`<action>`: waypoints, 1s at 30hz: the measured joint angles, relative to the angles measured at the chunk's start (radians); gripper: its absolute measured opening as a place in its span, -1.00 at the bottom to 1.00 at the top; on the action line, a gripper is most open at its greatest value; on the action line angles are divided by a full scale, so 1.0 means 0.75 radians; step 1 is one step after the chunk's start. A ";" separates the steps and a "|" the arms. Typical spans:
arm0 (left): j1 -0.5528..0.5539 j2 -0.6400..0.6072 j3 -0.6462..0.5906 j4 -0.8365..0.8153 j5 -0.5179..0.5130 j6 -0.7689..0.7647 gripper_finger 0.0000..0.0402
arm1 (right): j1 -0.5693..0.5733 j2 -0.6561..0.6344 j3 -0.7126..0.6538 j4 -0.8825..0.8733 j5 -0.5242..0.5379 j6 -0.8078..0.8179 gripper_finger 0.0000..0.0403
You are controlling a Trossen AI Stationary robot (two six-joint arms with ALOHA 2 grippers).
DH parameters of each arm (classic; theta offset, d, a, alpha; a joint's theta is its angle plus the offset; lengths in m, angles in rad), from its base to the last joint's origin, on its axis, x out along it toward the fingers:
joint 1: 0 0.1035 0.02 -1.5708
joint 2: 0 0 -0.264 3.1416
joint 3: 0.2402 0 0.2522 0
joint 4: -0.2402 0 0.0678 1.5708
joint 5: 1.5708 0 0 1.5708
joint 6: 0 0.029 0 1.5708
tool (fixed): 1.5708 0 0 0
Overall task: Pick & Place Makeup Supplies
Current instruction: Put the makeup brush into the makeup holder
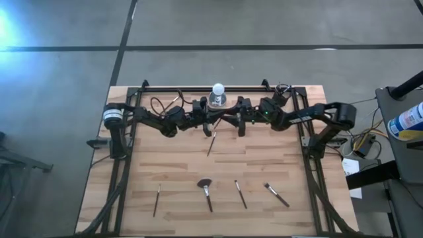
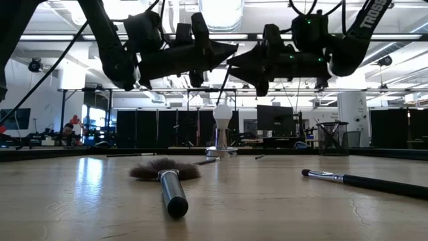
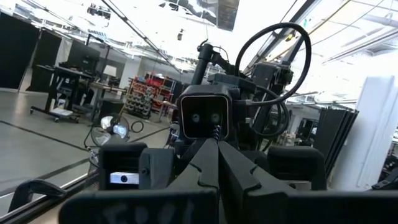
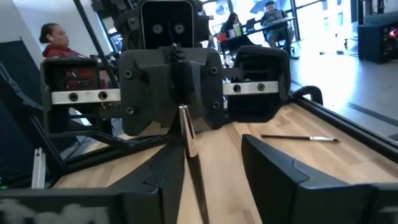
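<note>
Both tools meet at upper centre over my wooden bench [image 1: 277, 158].
Left tool [image 1: 215, 123] clenched on one slim brush [image 1: 211, 143]; right tool [image 1: 232, 122] released; four brushes lie lower, one fan brush [image 1: 205, 190] included.

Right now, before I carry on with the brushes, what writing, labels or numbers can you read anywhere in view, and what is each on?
"TROSS": white lettering on the right arm, low view; the rest is cut off at the frame edge.
Blue-labelled bottle beside the table: print too small to read.
Pale marks on the dark bar in the left wrist view: too blurred to read.
Makeup brush in the left gripper: no print shows.
</note>
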 joint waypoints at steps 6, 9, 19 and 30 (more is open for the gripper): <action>0.000 0.000 0.000 -0.001 0.001 0.012 -1.00 | 0.003 0.006 -0.007 0.083 -0.035 -0.016 -0.67; 0.001 0.001 0.000 -0.003 -0.003 0.012 -1.00 | 0.003 -0.009 -0.019 0.081 -0.039 -0.041 -0.89; 0.005 0.001 -0.004 -0.104 0.008 -0.009 -0.91 | -0.032 -0.210 -0.132 -0.082 0.039 -0.137 -0.92; 0.005 0.001 -0.016 -0.192 0.021 0.056 -0.74 | -0.165 -0.825 -0.221 -0.781 0.503 -0.400 -0.93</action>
